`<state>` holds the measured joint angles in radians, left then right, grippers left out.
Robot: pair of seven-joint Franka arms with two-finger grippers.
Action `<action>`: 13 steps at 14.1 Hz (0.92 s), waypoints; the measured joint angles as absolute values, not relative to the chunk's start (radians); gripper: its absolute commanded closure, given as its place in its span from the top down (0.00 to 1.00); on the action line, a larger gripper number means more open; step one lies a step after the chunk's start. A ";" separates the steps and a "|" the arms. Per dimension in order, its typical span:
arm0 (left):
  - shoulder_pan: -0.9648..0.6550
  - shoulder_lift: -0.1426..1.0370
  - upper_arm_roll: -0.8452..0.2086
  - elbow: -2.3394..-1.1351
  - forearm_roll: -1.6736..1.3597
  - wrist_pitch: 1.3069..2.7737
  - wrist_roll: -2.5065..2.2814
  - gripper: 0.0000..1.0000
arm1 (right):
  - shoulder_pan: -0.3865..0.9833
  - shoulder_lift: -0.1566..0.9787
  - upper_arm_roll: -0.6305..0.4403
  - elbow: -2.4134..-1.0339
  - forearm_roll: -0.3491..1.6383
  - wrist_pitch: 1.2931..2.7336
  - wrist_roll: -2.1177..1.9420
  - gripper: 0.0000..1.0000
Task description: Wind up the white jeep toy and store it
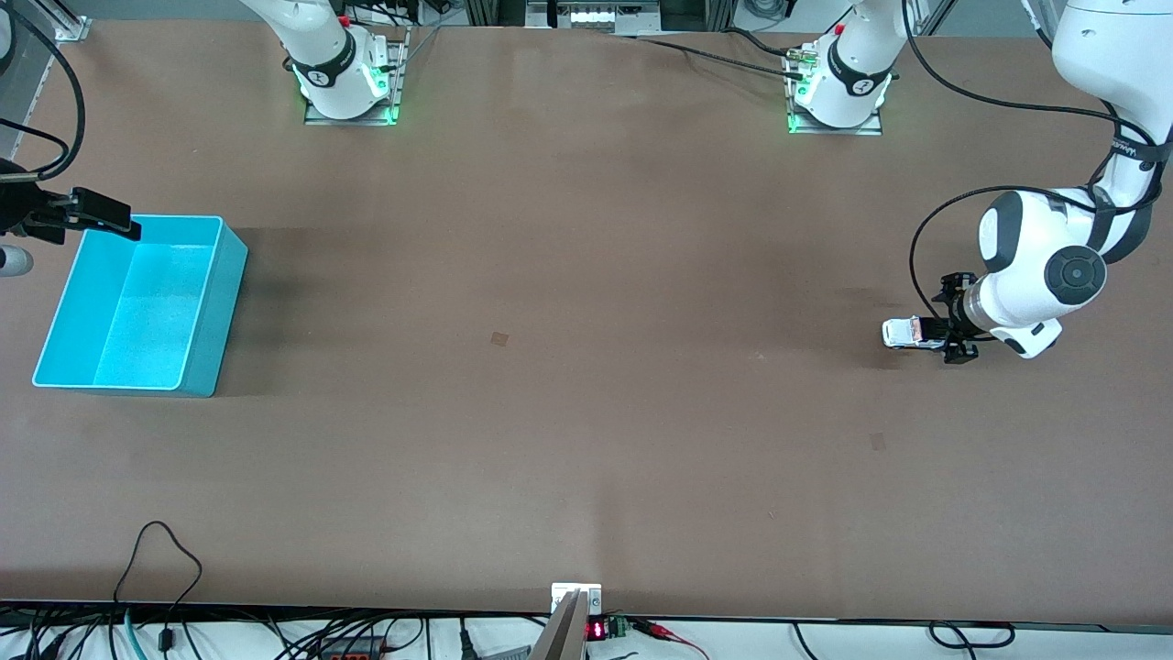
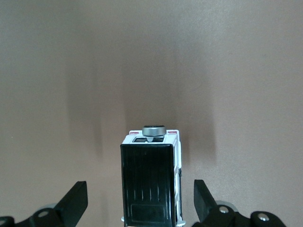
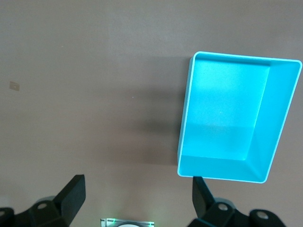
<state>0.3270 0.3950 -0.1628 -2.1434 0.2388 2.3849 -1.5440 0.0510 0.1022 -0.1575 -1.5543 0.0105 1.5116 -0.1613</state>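
The white jeep toy [image 1: 904, 332], boxy with a black roof, stands on the brown table toward the left arm's end. My left gripper [image 1: 940, 330] is low at the table, open, with a finger on each side of the jeep. In the left wrist view the jeep [image 2: 150, 182] sits between the black fingers [image 2: 78, 198] of the left gripper [image 2: 139, 189] with a gap on both sides. The cyan bin [image 1: 216, 312] lies empty toward the right arm's end. My right gripper [image 1: 87, 218] hangs open and empty beside the bin [image 3: 227, 118]; in its own wrist view the right gripper [image 3: 138, 185] is over bare table.
The right arm's base [image 1: 348, 82] and the left arm's base [image 1: 838, 92] stand at the table's edge farthest from the front camera. Cables [image 1: 165, 568] and a small display [image 1: 596, 630] lie along the edge nearest the camera. Bare brown table stretches between jeep and bin.
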 measured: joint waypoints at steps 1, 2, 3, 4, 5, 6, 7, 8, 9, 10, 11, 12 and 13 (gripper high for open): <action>0.327 0.397 -0.163 -2.143 0.239 2.389 -1.544 0.98 | 0.051 0.102 -0.157 -1.554 0.011 1.512 -0.161 1.00; 0.328 0.398 -0.163 -2.143 0.239 2.392 -1.544 0.98 | 0.051 0.102 -0.157 -1.554 0.011 1.512 -0.161 1.00; 0.328 0.400 -0.163 -2.144 0.239 2.394 -1.544 0.98 | 0.051 0.102 -0.157 -1.554 0.011 1.512 -0.161 1.00; 0.328 0.402 -0.163 -2.144 0.239 2.396 -1.544 0.97 | 0.051 0.102 -0.157 -1.554 0.011 1.512 -0.161 1.00; 0.329 0.404 -0.163 -2.145 0.239 2.402 -1.545 0.97 | 0.051 0.102 -0.157 -1.554 0.011 1.512 -0.161 1.00; 0.330 0.407 -0.163 -2.149 0.239 2.415 -1.545 0.96 | 0.051 0.102 -0.157 -1.554 0.011 1.512 -0.161 1.00; 0.333 0.411 -0.163 -2.155 0.239 2.431 -1.545 0.94 | 0.051 0.102 -0.157 -1.554 0.011 1.512 -0.161 1.00; 0.337 0.414 -0.163 -2.159 0.239 2.440 -1.545 0.92 | 0.051 0.102 -0.157 -1.554 0.011 1.512 -0.161 1.00; 0.340 0.416 -0.163 -2.164 0.239 2.444 -1.545 0.90 | 0.051 0.102 -0.157 -1.554 0.011 1.512 -0.161 1.00; 0.344 0.416 -0.163 -2.169 0.239 2.445 -1.545 0.85 | 0.051 0.102 -0.157 -1.554 0.011 1.512 -0.161 1.00; 0.346 0.416 -0.163 -2.174 0.239 2.445 -1.547 0.80 | 0.051 0.102 -0.157 -1.554 0.011 1.512 -0.161 1.00; 0.349 0.416 -0.163 -2.177 0.239 2.447 -1.552 0.73 | 0.051 0.102 -0.157 -1.554 0.011 1.512 -0.161 1.00; 0.350 0.416 -0.163 -2.178 0.238 2.449 -1.561 0.69 | 0.051 0.102 -0.157 -1.554 0.011 1.512 -0.161 1.00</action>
